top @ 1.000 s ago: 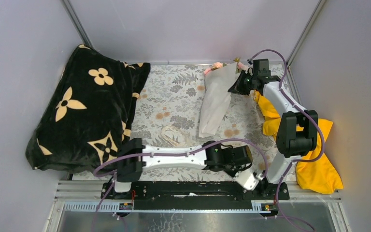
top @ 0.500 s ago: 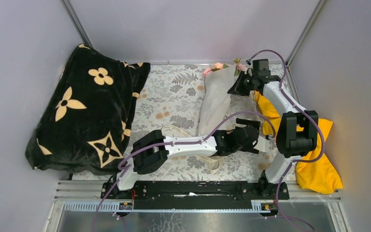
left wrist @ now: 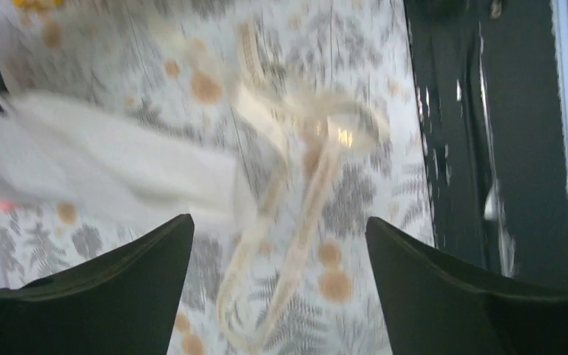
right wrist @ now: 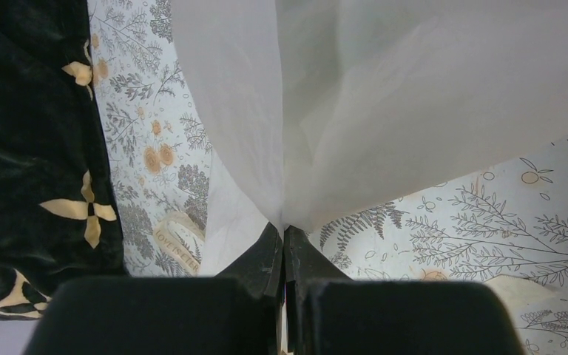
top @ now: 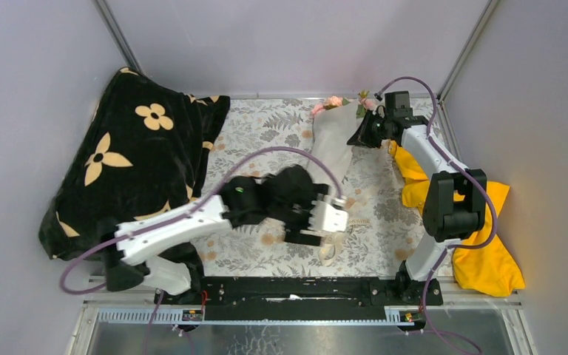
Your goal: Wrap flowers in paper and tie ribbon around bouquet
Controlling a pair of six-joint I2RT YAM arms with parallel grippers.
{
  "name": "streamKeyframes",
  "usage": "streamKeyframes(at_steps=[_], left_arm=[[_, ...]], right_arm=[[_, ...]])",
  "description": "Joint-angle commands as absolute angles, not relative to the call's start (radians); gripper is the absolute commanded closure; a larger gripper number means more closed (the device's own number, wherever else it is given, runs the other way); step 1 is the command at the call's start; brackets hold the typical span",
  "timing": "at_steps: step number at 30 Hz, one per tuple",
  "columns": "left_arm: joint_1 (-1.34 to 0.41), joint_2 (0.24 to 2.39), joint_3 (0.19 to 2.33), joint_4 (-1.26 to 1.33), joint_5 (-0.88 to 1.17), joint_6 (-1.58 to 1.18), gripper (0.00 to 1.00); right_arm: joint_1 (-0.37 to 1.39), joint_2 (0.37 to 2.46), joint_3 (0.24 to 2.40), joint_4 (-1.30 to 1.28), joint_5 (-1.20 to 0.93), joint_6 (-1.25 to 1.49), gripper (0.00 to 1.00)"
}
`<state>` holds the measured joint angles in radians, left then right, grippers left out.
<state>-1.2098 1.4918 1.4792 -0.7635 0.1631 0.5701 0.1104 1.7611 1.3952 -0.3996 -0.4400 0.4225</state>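
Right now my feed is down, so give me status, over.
Left fingers open, above the ribbon. Right fingers shut on the paper around the bouquet. Left arm crosses its lower end.

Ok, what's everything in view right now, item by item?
flowers: one bunch, pink, far edge, poking out of the paper.
paper: one sheet, white, coned around the flowers, mid-table.
ribbon: one, cream, loose loops by the cone's near end.
tablecloth: one, grey floral, covering the table.
blanket: one, black with beige flowers, left.
yellow cloth: one, right side.
left gripper: one, black, open above the ribbon.
right gripper: one, black, shut on the paper near the flowers.
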Motion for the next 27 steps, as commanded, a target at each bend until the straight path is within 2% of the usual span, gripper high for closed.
streamKeyframes(at_steps=[1,4,8,12,15,19,22,24,27], left_arm=[[-1.06,1.346,1.264,-0.992,0.405,0.75,0.12],[-0.946,1.292,1.109,-0.91,0.428,0.841,0.16],[-0.822,1.343,0.979,-0.698,0.327,0.89,0.05],[-0.708,1.447,0.968,-0.623,0.296,0.986,0.01],[-0.69,1.49,0.935,-0.598,0.245,1.06,0.01],[-0.691,1.512,0.864,-0.582,0.281,1.116,0.03],[-0.692,1.544,0.807,-0.494,0.225,1.114,0.09],[-0.692,1.573,0.778,-0.403,0.148,1.099,0.17],[-0.692,1.598,0.756,-0.325,0.081,1.079,0.5]], right_arm=[[0.123,1.689,1.391,-0.388,-0.484,0.407,1.0],[0.123,1.685,1.381,-0.39,-0.473,0.402,1.0],[0.124,1.68,1.374,-0.399,-0.465,0.396,1.0],[0.126,1.669,1.365,-0.408,-0.456,0.386,1.0],[0.126,1.661,1.354,-0.408,-0.456,0.385,1.0],[0.131,1.653,1.34,-0.405,-0.465,0.387,1.0],[0.143,1.647,1.328,-0.403,-0.469,0.389,1.0],[0.153,1.641,1.321,-0.401,-0.471,0.389,1.0],[0.16,1.628,1.298,-0.387,-0.495,0.396,1.0]])
